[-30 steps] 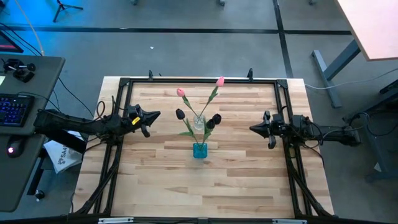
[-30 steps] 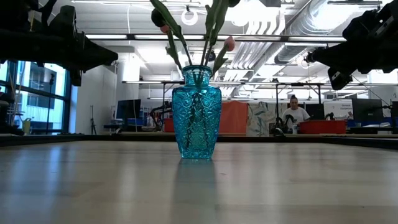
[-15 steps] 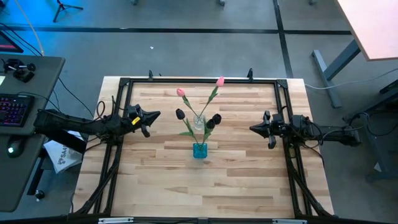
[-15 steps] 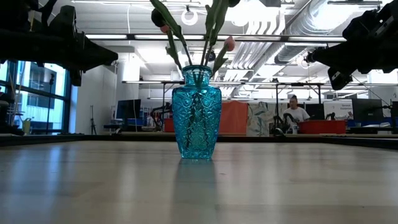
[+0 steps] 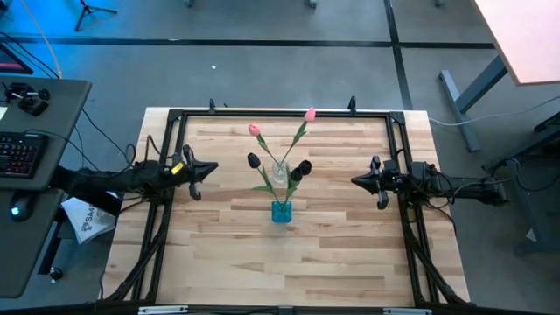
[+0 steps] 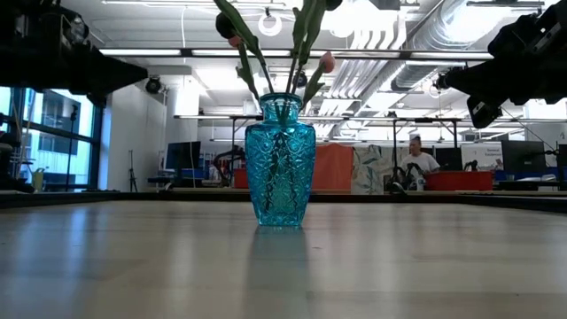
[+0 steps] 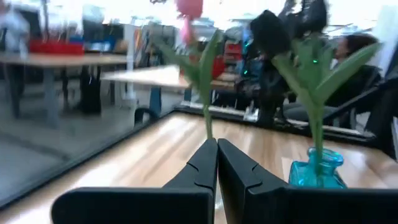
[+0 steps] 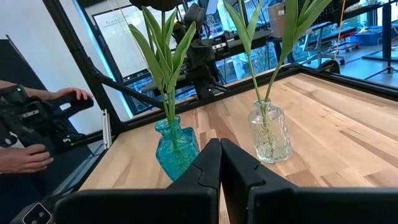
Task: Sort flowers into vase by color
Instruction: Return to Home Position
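A blue glass vase point(image 5: 281, 211) point(image 6: 280, 159) stands on its base mid-table and holds the dark tulips point(image 5: 304, 166) by their green stems. Just beyond it, a clear glass vase point(image 5: 280, 173) point(image 8: 270, 132) holds the two pink tulips point(image 5: 255, 130), whose stems lean outward. My left gripper point(image 5: 213, 168) point(image 7: 217, 152) hovers shut near the table's left side, pointing at the vases. My right gripper point(image 5: 354, 181) point(image 8: 220, 149) hovers shut near the right side, also pointing at them. Neither holds anything. In the low view the blue vase hides the clear one.
A black frame point(image 5: 262, 114) runs round the wooden table's edges. Bare wood lies between each gripper and the vases and across the near half point(image 5: 280, 271). A person's hands point(image 8: 25, 155) hold a dark device beyond the near edge. A desk with a keyboard point(image 5: 17, 153) stands on the left.
My left gripper has drawn back toward the table's left edge and slightly toward the near edge, away from the vases, staying shut. The right arm, vases and flowers have kept still.
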You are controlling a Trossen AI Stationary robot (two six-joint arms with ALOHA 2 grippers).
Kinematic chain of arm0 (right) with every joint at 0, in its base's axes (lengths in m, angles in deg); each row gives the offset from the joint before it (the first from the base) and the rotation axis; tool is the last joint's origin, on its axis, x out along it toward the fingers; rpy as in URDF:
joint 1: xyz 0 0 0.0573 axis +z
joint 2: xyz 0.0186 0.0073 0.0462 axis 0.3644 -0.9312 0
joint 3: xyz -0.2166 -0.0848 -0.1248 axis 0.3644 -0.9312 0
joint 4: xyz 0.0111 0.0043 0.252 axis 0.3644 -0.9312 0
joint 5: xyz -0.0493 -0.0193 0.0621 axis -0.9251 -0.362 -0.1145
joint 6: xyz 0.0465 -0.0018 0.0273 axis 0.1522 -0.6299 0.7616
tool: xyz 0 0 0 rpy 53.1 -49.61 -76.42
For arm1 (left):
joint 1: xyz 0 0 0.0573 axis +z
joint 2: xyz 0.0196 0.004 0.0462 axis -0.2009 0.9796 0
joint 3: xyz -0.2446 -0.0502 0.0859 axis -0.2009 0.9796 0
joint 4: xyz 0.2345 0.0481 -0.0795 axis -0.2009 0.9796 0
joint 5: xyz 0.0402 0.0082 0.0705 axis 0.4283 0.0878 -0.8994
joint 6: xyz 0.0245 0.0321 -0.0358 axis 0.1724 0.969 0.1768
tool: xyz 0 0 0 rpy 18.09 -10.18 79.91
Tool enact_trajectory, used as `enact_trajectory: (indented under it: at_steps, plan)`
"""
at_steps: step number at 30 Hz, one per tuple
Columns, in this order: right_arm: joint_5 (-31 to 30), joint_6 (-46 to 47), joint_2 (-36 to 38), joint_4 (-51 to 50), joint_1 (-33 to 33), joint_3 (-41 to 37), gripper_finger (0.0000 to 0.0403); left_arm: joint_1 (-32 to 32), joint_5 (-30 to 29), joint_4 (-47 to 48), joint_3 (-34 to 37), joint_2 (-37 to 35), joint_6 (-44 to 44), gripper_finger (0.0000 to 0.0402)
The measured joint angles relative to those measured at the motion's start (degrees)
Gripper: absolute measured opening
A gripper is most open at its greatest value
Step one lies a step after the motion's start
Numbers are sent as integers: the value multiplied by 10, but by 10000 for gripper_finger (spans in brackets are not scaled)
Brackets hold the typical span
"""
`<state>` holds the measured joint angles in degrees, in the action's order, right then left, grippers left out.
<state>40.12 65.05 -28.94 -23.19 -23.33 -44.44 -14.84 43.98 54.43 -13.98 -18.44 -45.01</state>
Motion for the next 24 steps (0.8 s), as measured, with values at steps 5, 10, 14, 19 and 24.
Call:
enact_trajectory:
  at_steps: [5, 10, 14, 19, 24]
  plan:
    - [0, 0, 0, 0, 0, 0, 0, 5, 35, 7, 1, -4, 32, 0]
    - [0, 0, 0, 0, 0, 0, 0, 2, 94, 11, 1, -4, 32, 0]
    - [0, 0, 0, 0, 0, 0, 0, -8, 182, 27, 1, -4, 40, 0]
    - [0, 0, 0, 0, 0, 0, 0, -12, 222, 30, 1, -4, 47, 0]
    - [0, 0, 0, 0, 0, 0, 0, -12, 218, 30, 1, -1, 47, 0]
